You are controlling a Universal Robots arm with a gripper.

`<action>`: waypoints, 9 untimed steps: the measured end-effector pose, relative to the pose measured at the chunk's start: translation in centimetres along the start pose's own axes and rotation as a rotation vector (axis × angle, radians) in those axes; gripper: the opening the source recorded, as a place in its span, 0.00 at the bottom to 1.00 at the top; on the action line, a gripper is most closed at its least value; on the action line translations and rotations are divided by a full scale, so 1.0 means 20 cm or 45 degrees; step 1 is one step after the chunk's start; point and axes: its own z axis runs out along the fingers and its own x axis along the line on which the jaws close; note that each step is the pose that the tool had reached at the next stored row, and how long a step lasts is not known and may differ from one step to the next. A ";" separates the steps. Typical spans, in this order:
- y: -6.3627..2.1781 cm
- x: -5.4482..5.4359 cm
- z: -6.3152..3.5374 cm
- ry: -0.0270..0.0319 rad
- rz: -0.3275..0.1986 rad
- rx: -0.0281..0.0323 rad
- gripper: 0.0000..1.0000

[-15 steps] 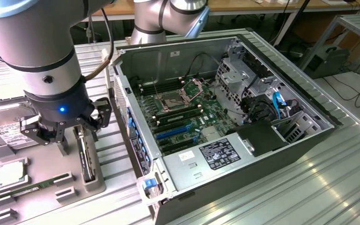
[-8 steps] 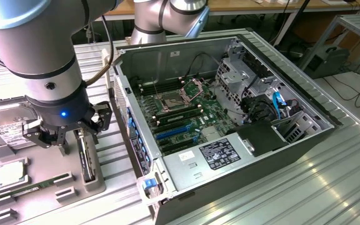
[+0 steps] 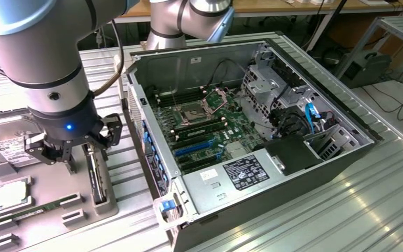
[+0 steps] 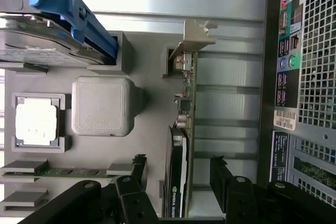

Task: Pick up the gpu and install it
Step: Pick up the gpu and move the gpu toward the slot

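Straddling the gpu [image 4: 187, 95] upright in its tray [image 4: 152, 124], gripper [image 4: 178, 167] jaws spread wide, gaps both sides

1 ribbed metal table [image 3: 341, 210] carries 2 items, set side by side. Toward the exterior view's left: 1 grey moulded tray [image 3: 51, 181], lying flat. Toward the exterior view's right: 1 computer case [image 3: 187, 71], lying on its side, open face upward. The tray holds 4 parts in separate pockets: hard drive [image 3: 9, 142], CPU [image 3: 12, 193], RAM stick [image 3: 37, 210], and the gpu [image 3: 96, 178], standing on edge nearest the case.
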 end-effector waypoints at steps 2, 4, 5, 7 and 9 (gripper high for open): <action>-0.001 0.00 0.021 0.0001 0.000 0.0000 0.60; -0.001 0.00 0.040 0.0001 0.000 0.0000 0.60; -0.001 0.00 0.049 0.0000 0.000 0.0000 0.60; -0.002 0.00 0.065 0.0000 0.000 0.0000 0.60; -0.002 0.00 0.077 0.0000 0.001 -0.0003 0.60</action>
